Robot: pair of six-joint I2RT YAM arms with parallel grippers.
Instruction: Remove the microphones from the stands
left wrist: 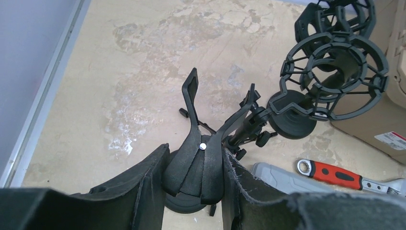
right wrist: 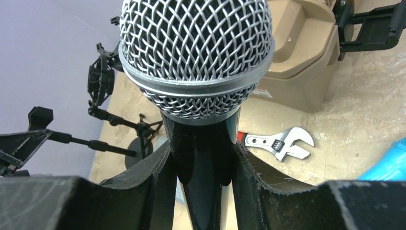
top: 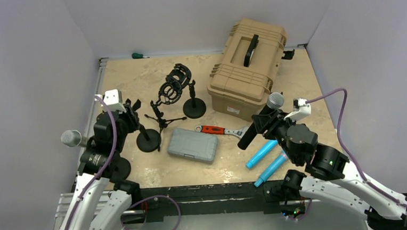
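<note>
From above, your right hand pinches the microphone by its black body. The microphone is tilted in front of the tan case, well apart from the stand on the counter. Your left hand sits at the stand's top.

In your left wrist view, the fingers are pressed onto the stand's clip.

In your right wrist view, the fingers squeeze the handle just below the mesh head.

tan toolbox | grey case | red-handled wrench | two blue tubes
</note>
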